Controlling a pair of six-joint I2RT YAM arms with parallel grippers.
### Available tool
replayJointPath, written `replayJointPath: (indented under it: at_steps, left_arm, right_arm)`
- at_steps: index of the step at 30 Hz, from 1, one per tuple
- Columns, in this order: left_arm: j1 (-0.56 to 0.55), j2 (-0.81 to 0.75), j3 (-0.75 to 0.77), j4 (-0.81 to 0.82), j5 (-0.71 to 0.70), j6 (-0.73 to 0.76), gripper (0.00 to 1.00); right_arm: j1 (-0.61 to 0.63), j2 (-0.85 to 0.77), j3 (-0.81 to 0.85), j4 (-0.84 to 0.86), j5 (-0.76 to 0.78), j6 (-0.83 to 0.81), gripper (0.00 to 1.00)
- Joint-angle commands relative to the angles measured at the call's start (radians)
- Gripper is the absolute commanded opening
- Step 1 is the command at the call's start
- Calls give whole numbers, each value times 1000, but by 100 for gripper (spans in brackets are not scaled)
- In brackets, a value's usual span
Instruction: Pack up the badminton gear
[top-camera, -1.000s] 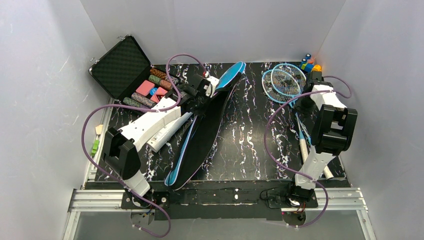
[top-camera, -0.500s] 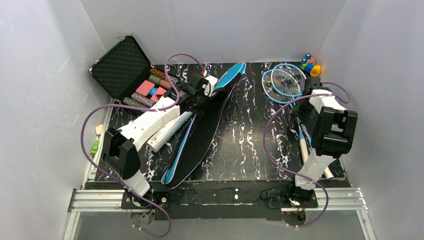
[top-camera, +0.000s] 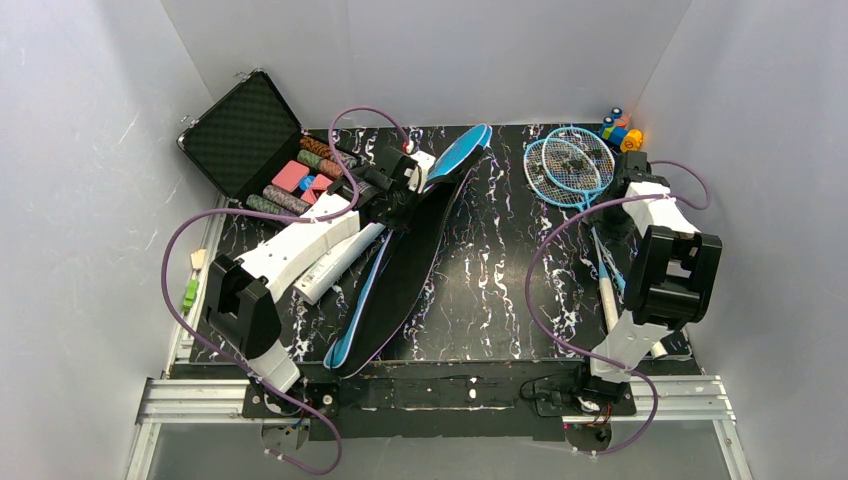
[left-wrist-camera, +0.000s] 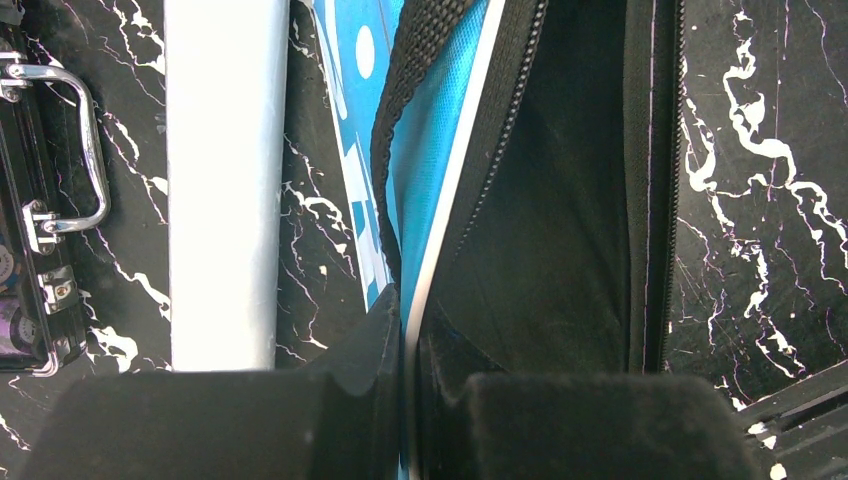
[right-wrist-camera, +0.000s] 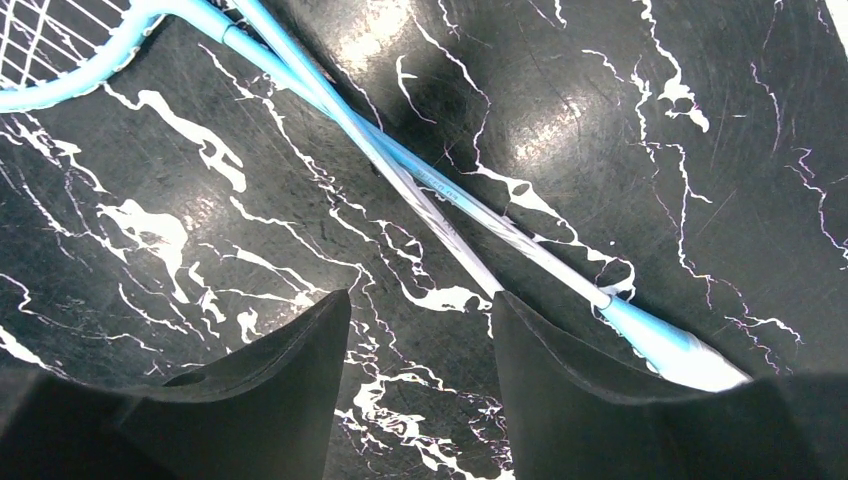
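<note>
At the near edge of the table (top-camera: 490, 280), the narrow end of the bag (top-camera: 400, 280) points toward the arm bases, and the bag runs diagonally away to its wide blue end at the back. It lies unzipped with the black lining up, which reads as a mouth made ready for the gear. The tube (top-camera: 335, 262) lies just beside it on the left, not yet inside.

Midway up the bag, the left end effector (top-camera: 396, 195) is pressed together on the blue upper flap. The left wrist view shows its fingers (left-wrist-camera: 370, 340) pinching the flap's white-piped edge, with the strap (left-wrist-camera: 420, 60) draped over the blue. My judgement is that the pinch lifts the flap to hold the opening wide.

On the right, the two rackets (top-camera: 565, 165) lie with handles toward the near edge and shafts crossed. The right end effector (right-wrist-camera: 420, 325) hangs over that crossing with its fingers spread and nothing between them. The shafts lie just past the tips. That looks like lining up on a shaft, the thinnest part to close on.

Farther back the racket heads overlap, well apart from the bag. In the far corners sit the case (top-camera: 262, 140) and the toy (top-camera: 620, 128), no part of the job. I can make out no shuttlecocks.
</note>
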Motion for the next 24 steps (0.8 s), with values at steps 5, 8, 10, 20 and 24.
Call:
replayJointPath:
  at_steps: [5,8,10,20,24]
  left_arm:
    - [11,-63,39,12,9,-6,0]
    - [14,-65,41,11,10,-6,0]
    - [16,-64,41,11,11,-7,0]
    - [24,-69,37,10,13,-6,0]
    - [24,-69,40,10,12,-6,0]
  right_arm:
    - [-12,49,-5,16,25,11,60]
    - [-14,59,-4,16,18,10,60]
    - [-14,67,-10,17,14,12,59]
    - [-4,79,-58,36,-32,44,53]
    - [28,81,-72,47,-40,43,50]
